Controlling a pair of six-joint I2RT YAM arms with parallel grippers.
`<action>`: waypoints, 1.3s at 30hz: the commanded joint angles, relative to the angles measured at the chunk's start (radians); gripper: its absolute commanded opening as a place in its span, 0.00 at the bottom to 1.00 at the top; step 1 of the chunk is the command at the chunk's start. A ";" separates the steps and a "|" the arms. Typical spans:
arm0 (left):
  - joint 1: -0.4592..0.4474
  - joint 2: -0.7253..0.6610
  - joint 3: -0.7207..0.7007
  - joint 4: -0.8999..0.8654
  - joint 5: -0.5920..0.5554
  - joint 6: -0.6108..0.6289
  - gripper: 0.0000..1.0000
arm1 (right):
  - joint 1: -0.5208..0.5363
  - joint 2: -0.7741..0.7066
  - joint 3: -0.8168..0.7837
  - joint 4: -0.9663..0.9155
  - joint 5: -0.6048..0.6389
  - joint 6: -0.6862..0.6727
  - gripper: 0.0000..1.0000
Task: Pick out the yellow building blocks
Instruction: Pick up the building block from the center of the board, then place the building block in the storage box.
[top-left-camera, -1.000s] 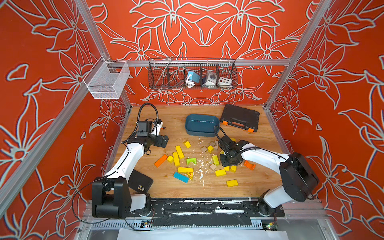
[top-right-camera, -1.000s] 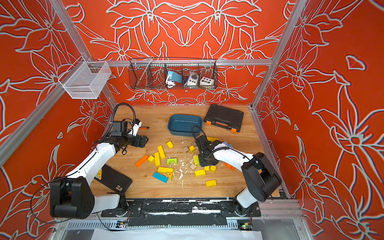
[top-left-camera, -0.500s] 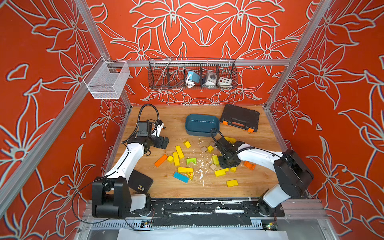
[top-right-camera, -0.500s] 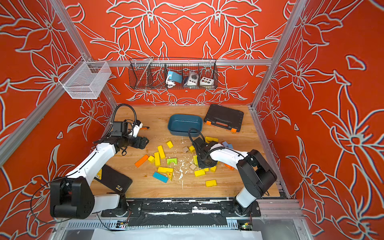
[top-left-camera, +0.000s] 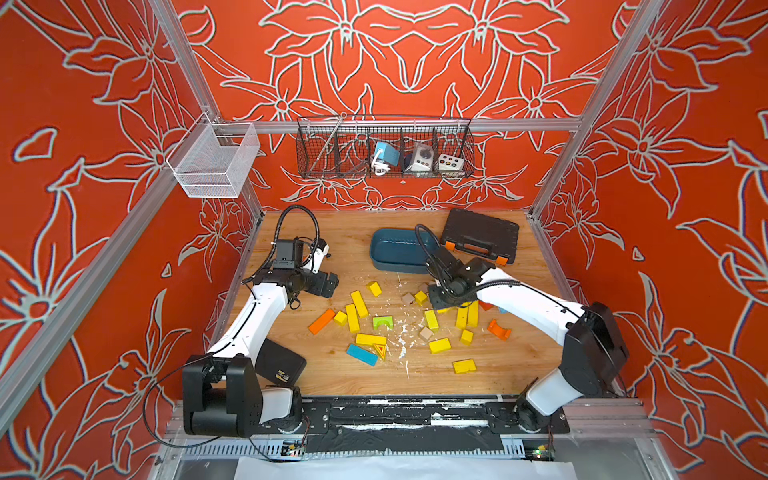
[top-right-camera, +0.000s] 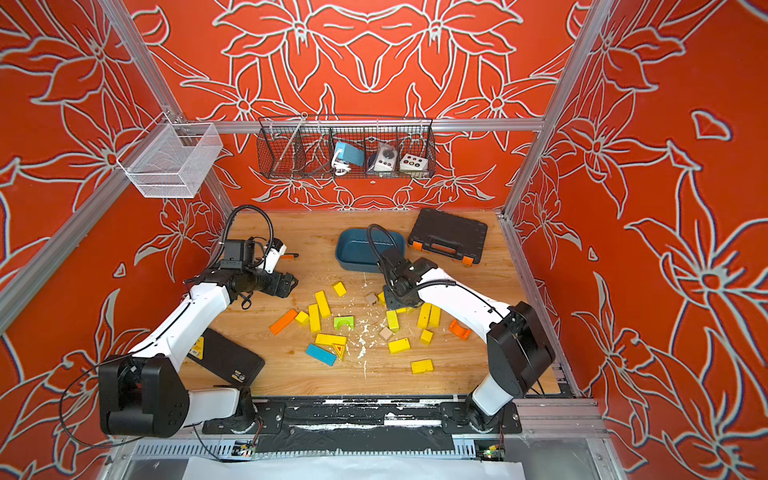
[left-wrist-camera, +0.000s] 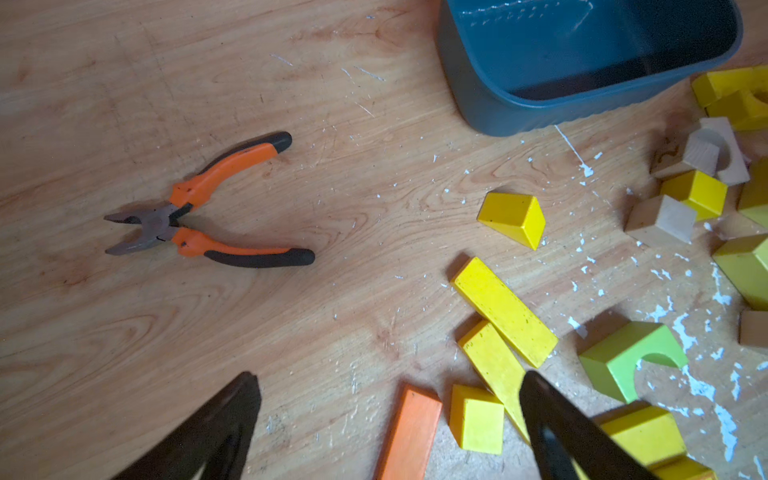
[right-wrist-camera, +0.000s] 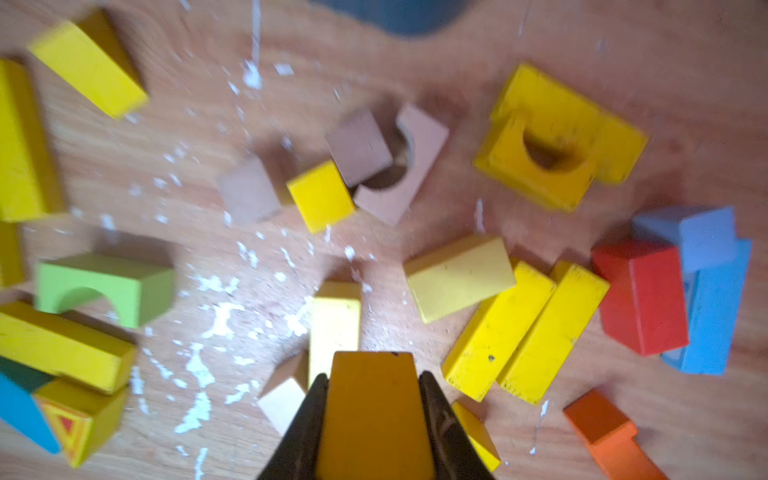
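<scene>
- The yellow building blocks (top-left-camera: 359, 303), small painted wooden cubes, bars, an arch and a red-edged triangle, lie scattered across the middle of the wooden tabletop (top-left-camera: 345, 232), mixed with other colours. None shows inside the dark blue plastic tub (top-left-camera: 376, 259).
- The right gripper (right-wrist-camera: 374, 365) is closed narrowly on the held yellow block (right-wrist-camera: 374, 415), which fills the gap between its jaws. In both top views it sits over the cluster just in front of the tub.
- As I judge it, the grasp is made and the carry comes next, probably to the tub.
- Two long yellow bars (right-wrist-camera: 523, 332) and a pale tan wooden block (right-wrist-camera: 282, 399) lie below the jaws, clear of the held block.
- The left gripper (left-wrist-camera: 388, 376) hangs spread wide and holds nothing. It hovers at the scatter's edge on its own side, above an orange wooden bar (left-wrist-camera: 409, 432).
- The lime-green arch block (top-left-camera: 382, 322) sits among the yellow ones and should stay put.
- Open room lies on the bare wood between the tub and the left arm, where only the orange-handled pliers (left-wrist-camera: 199, 220) rest.
- The black plastic tool case (top-left-camera: 480, 235) stands just beside the tub, so approaching the tub from the block side looks freest.
</scene>
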 joint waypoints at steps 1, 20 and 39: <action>-0.006 0.001 0.002 -0.064 0.026 0.026 0.96 | -0.025 0.110 0.196 -0.053 0.018 -0.099 0.15; -0.144 -0.095 -0.144 -0.187 -0.032 0.188 0.90 | -0.232 0.887 1.110 -0.161 -0.172 -0.239 0.23; -0.226 0.105 -0.144 -0.071 -0.104 0.167 0.72 | -0.234 0.810 0.923 -0.123 -0.163 -0.250 0.55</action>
